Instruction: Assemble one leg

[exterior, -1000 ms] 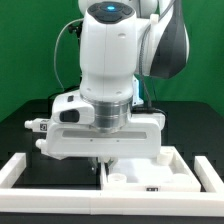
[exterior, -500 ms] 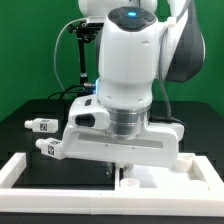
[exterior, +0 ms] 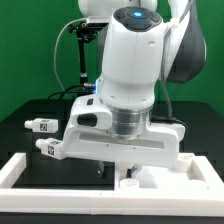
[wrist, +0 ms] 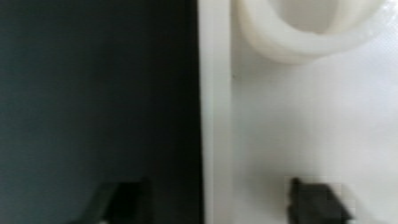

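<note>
— White rails (exterior: 20,172) are running along the desk's front edge, nearest the exterior camera. What is sitting just behind them?

— The flat white panel (exterior: 168,180), lying inside the rails toward the front corner on the exterior view's right. The gripper (wrist: 215,195) is hanging right over it, and the fingertips are showing just below the hand from outside.

— And the jaws?

— Partly open, pinching nothing. In the wrist view one dark fingertip (wrist: 121,195) is hovering over the black desk (wrist: 89,100) and the other over the panel, so they are straddling the panel's straight edge. A round white ring (wrist: 302,35) on the panel is showing beyond them. I'm taking it for a leg socket, though I cannot tell for sure.

— Where is the leg?

— Farther back, toward the desk's edge on the exterior view's left. The stubby tagged leg (exterior: 40,125) is lying there untouched, with a second leg (exterior: 48,150) just beside it, both well apart from the gripper.

— So which step?

— I'm judging it has been dealing with the panel first, probably seating it against the rails. Next it is needing to leave that edge without skewing the panel. After that comes rising and travelling to the leg, jaws opened across its narrow body.
</note>
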{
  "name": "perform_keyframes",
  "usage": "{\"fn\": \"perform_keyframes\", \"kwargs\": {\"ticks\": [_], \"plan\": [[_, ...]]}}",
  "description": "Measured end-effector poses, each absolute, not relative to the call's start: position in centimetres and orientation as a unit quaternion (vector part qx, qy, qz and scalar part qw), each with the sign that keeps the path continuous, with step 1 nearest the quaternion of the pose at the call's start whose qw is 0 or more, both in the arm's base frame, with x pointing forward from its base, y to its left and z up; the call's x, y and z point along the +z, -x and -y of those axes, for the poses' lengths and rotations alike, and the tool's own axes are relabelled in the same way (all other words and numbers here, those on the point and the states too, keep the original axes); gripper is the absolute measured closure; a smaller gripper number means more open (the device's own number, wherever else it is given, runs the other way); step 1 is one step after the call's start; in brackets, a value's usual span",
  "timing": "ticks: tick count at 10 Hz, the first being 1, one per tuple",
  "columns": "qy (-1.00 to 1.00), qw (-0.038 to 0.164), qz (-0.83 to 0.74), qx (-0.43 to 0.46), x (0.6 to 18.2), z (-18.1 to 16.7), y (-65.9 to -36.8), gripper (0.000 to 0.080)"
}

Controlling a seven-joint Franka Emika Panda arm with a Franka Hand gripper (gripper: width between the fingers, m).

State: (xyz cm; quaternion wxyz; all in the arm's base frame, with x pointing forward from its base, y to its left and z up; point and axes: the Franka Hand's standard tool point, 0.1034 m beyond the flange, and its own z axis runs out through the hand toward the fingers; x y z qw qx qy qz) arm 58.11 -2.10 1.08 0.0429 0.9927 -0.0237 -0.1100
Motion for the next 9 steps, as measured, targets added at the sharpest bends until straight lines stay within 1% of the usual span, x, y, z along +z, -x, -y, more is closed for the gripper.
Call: {"fn": "perform_keyframes", "kwargs": {"ticks": [1, 2, 3, 4, 5, 6, 9], "plan": [[-0.992, 0.026, 0.04, -0.12, 2.2, 2.6, -57.7, 0.0288], [-0.991, 0.023, 0.038, -0.123, 3.5, 2.7, -57.3, 0.0288], [-0.991, 0.018, 0.038, -0.129, 4.5, 2.9, -56.1, 0.0177], [-0.989, 0.01, 0.045, -0.138, 4.8, 3.4, -54.3, 0.0177], [-0.989, 0.013, 0.053, -0.141, 5.1, 3.2, -53.3, 0.0153], [-0.989, 0.019, 0.045, -0.138, 5.3, 2.4, -53.3, 0.0153], [-0.989, 0.017, 0.046, -0.139, 5.1, 2.5, -53.2, 0.0151]]}}
